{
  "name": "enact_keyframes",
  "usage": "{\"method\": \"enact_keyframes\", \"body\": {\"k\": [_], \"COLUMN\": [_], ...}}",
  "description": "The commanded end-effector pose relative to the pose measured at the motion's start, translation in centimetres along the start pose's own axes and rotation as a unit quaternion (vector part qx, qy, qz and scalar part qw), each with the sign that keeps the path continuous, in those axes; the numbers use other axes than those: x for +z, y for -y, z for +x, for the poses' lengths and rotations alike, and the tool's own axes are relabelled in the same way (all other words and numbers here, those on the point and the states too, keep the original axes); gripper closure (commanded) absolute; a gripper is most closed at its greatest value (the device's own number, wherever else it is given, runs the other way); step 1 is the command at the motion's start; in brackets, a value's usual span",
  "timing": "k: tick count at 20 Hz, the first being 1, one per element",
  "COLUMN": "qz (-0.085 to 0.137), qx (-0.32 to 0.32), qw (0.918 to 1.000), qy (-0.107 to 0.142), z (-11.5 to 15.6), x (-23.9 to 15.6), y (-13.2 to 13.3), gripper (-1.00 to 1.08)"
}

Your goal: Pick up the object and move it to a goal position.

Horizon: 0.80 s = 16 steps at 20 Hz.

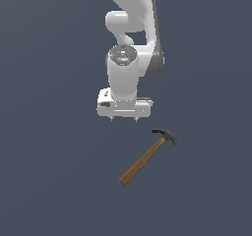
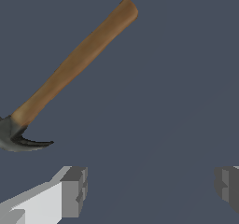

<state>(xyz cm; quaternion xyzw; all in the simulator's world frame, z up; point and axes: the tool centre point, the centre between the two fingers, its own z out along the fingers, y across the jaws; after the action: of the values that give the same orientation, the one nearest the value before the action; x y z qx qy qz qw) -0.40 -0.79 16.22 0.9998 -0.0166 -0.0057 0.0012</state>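
Gripper [image 1: 123,118] spread wide, holding nothing | surface [image 1: 49,181] plain dark blue-grey, no walls seen | hammer [image 1: 146,157] lies flat at 5 o'clock from gripper in exterior view, apart, head toward 1 o'clock

I see a plain dark blue-grey surface [image 1: 49,181]; only the hammer [image 1: 146,157] lies flat on it, handle running diagonally.

hammer [image 2: 74,62] on floor, apart from wide-open tool [image 2: 149,188] fingers
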Motion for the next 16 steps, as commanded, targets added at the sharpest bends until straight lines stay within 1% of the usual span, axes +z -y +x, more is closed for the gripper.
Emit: {"method": "enact_keyframes", "body": {"k": [1, 4, 9, 16], "qz": [0.0, -0.003, -0.015, -0.015], "qx": [0.0, -0.001, -0.006, -0.001], "qw": [1.0, 1.0, 0.9999, 0.9999], "qy": [0.0, 0.001, 0.004, 0.004], "z": [0.0, -0.03, -0.21, -0.1], "x": [0.0, 0.19, 0.89, 0.97], "y": [0.0, -0.05, -0.32, -0.22], "gripper": [-0.92, -0.92, -0.92, -0.92]}}
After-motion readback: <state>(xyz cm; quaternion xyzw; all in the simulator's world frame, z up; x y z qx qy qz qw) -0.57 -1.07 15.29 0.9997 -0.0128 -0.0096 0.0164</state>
